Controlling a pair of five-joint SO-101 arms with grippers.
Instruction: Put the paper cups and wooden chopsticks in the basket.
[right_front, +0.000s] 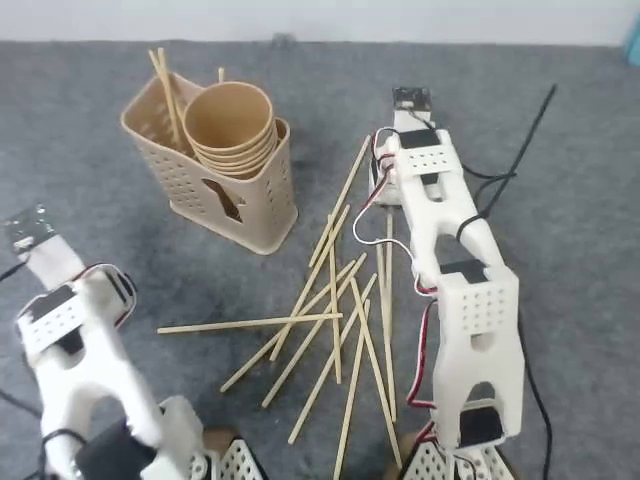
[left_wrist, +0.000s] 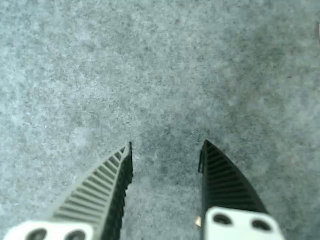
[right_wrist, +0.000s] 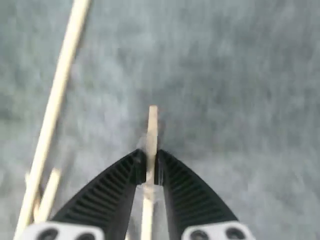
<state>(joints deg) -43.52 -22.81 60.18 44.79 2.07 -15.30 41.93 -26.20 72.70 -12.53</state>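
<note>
The beige perforated basket (right_front: 262, 222) sits on the grey carpet (right_front: 570, 270) at the far left of the workspace, tilted a little. A stack of brown paper cups (right_front: 230, 118) is already nested inside it, and a few wooden chopsticks (right_front: 168, 92) stand up in it just beside the stack. Most of the loose chopsticks (right_front: 334, 310) lie criss-crossed on the carpet between the two arms, near the basket's front corner. The right arm (right_front: 455, 240) stretches out along the right side of that pile. Its right gripper (right_wrist: 150, 155) is pressed together on a single chopstick (right_wrist: 152, 120), whose end pokes out past the fingertips just above the carpet; another chopstick (right_wrist: 60, 95) lies off to one side. The left arm (right_front: 70, 335) is over by the near left corner, well apart from the pile, and the left gripper (left_wrist: 167, 147) is half open over bare carpet, holding nothing
</note>
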